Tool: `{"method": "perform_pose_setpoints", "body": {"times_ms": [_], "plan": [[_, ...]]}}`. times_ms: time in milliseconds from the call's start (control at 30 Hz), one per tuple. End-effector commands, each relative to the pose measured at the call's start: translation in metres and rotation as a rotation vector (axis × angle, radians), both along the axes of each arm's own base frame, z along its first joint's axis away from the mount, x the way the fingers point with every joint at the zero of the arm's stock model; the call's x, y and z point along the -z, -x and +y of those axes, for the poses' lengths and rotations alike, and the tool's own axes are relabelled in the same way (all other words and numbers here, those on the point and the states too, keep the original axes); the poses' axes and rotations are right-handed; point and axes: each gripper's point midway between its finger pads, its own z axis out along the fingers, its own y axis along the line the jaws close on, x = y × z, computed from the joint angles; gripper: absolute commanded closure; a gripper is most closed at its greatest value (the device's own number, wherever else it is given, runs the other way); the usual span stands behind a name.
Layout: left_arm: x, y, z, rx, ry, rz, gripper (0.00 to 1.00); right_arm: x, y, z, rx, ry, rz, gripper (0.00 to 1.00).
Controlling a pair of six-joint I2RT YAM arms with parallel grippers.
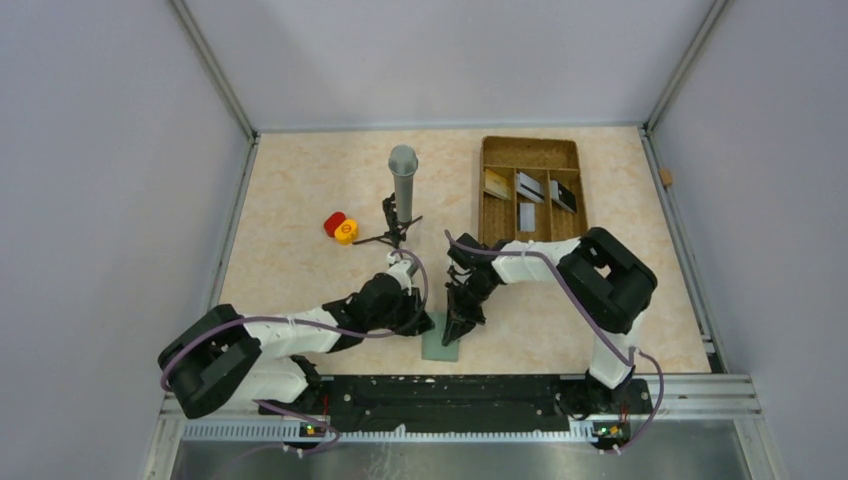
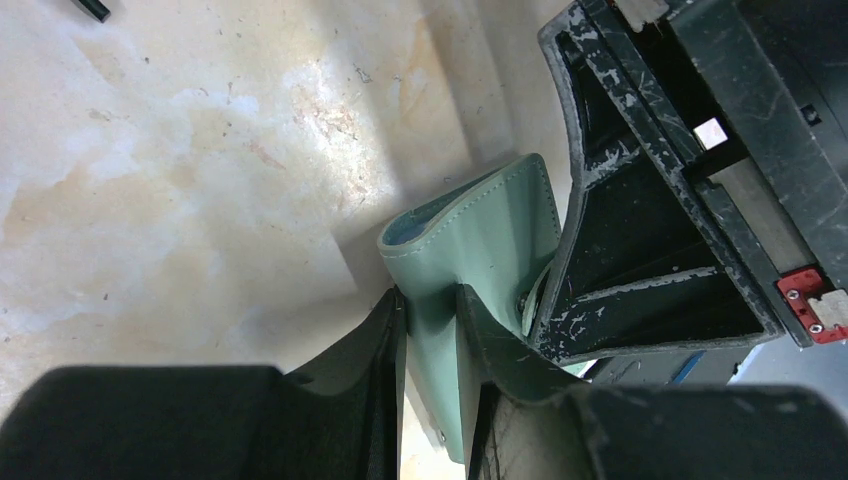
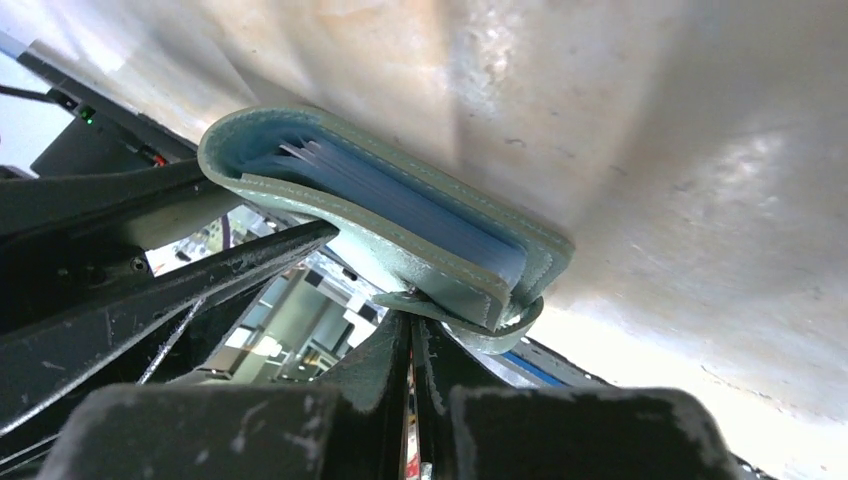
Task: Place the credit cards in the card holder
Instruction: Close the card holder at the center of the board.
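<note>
Top external view puts the wallet (image 1: 440, 348) at the table's 6 o'clock, close to the arm bases, with both tools meeting over it. The cards (image 1: 530, 187) lie in the tray (image 1: 530, 155) up at 1 o'clock, well apart from the wallet, and I see none inside it. The left gripper (image 2: 430, 300) is clamped across the whole folded wallet, I'd judge to pin the wallet while the other arm works it open. The right gripper (image 3: 412, 335) has its jaws pressed together, tips against the small tab (image 3: 500, 338); whether the tab is pinched I cannot tell. From above, the arms hide all of this. Left wrist view shows the clamp on the wallet. Right wrist view alone shows the light blue sleeves (image 3: 400, 200) inside, with the wallet folded nearly closed.
</note>
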Motion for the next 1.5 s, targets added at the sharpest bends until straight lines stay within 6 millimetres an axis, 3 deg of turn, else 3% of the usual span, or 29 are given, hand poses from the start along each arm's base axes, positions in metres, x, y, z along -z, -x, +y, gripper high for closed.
{"method": "perform_pose_setpoints", "body": {"times_ms": [0,500,1000,1200,1333,1467], "plan": [[-0.001,0.041,-0.014,0.191,0.084,0.083,0.74,0.085,-0.063,-0.074,0.125,0.495,-0.277,1.00],[-0.007,0.050,-0.020,0.266,0.161,0.044,0.74,0.109,-0.083,-0.061,0.087,0.572,-0.296,1.00],[-0.003,0.052,-0.021,0.285,0.178,0.030,0.74,0.138,-0.091,-0.051,0.053,0.570,-0.306,1.00],[0.006,0.032,-0.011,0.152,0.062,0.053,0.70,0.104,-0.101,-0.041,0.005,0.526,-0.401,1.00],[0.002,0.015,-0.004,0.052,0.039,0.029,0.52,0.053,-0.110,-0.018,-0.023,0.381,-0.505,1.00],[-0.008,-0.002,0.003,-0.024,0.025,0.004,0.37,0.001,-0.115,0.000,-0.069,0.239,-0.587,0.91]]}}
